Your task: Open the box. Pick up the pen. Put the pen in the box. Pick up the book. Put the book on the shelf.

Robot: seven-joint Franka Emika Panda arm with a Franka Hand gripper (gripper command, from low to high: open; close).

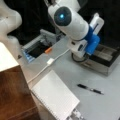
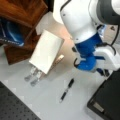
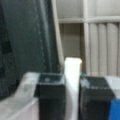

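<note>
The box point(image 1: 106, 62) sits at a front view's right, its pale ribbed inside point(image 3: 100, 42) showing in the wrist view. Its black lid point(image 2: 107, 100) is raised, with the silver latch point(image 2: 96, 106) on its edge. My gripper point(image 3: 72, 80) is over the box, its black fingers point(image 3: 51, 82) shut on the lid's pale rim point(image 3: 72, 65). The black pen point(image 1: 90, 89) point(image 2: 67, 90) lies on the grey table, apart from the box. The pale book point(image 1: 55, 97) point(image 2: 47, 51) lies beside the brown shelf point(image 1: 12, 95) point(image 2: 22, 15).
A dark tray point(image 1: 37, 48) with blue and orange items stands behind the book. A white cable point(image 1: 50, 62) crosses the table. White strips with dark marks point(image 2: 33, 75) lie at the book's end. A dark perforated mat point(image 2: 15, 107) covers one table corner.
</note>
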